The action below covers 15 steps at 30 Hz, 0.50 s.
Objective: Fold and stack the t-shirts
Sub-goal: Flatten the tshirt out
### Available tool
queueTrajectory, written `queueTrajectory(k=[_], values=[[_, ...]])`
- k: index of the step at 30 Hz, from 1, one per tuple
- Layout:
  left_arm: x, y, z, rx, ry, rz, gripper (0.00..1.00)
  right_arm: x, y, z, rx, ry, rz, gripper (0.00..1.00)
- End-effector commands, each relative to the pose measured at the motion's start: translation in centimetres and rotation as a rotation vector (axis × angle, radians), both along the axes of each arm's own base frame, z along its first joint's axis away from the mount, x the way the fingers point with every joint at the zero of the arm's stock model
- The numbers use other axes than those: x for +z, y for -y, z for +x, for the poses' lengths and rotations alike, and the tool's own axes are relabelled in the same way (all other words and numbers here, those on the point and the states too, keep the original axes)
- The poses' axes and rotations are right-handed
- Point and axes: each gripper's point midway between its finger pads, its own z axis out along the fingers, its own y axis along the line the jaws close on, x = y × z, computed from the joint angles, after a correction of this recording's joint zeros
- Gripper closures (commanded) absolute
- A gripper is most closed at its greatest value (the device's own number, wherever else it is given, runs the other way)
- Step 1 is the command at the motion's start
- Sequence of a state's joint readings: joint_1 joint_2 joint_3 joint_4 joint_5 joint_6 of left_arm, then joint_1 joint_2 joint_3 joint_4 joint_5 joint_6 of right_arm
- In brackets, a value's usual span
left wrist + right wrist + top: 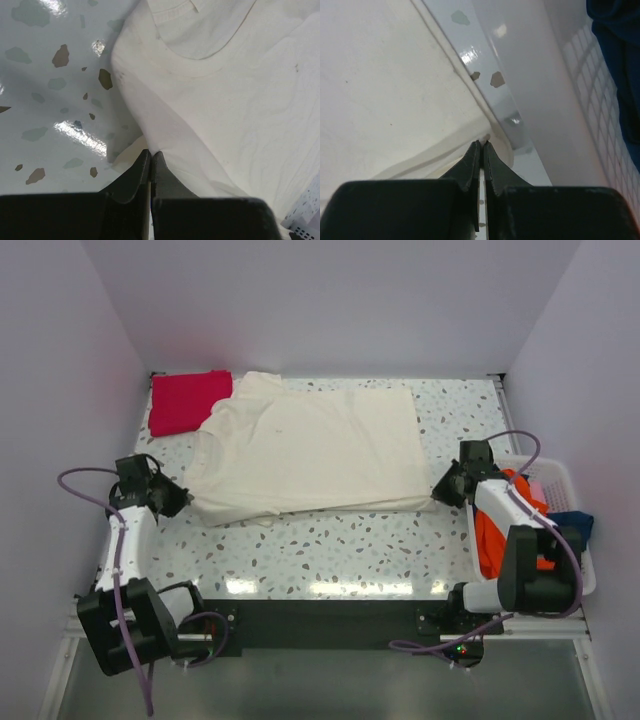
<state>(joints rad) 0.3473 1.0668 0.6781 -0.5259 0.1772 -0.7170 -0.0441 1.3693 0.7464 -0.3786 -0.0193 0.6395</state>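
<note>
The large cream cloth t-shirt [310, 445] is lying spread on the speckled white worktop [330, 550]. The left jaws and right jaws are pressing together at its near corners, biting barely any hem. I am fearing one corner slipping free mid-fold and skewing it.

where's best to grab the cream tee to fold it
Its two near corners, one per gripper, coming in low from the near side: the cream tee lies flat and spread wide, so that edge is free and closest. The left gripper and right gripper are shut there now.
</note>
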Motion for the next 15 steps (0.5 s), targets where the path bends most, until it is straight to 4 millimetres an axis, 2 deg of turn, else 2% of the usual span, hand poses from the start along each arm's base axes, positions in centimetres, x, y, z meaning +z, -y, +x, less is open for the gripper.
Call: queueTrajectory(k=[1,2,4,8,10,15], values=[[2.9,-0.3,4.8,0.003,0.122,0.038,1.00,0.9,1.4,3.3,-0.050,0.056,-0.038,1.00],[2.2,-0.2,5.3,0.001,0.095,0.029,1.00,1.0,1.5,3.7,-0.051,0.061,-0.039,1.00],[2.4,-0.5,6.4,0.018,0.101,0.040,1.00,1.1,1.5,5.0,-0.048,0.082,-0.035,1.00],[1.4,-1.0,7.8,0.032,0.067,0.034,1.00,1.2,1.1,7.0,-0.042,0.110,-0.010,1.00],[1.8,-1.3,8.6,0.035,0.075,0.042,1.00,1.2,0.9,7.8,-0.045,0.124,-0.005,1.00],[1.4,-1.9,9.8,0.046,0.061,0.048,1.00,1.3,0.8,9.1,-0.043,0.151,-0.004,1.00]])
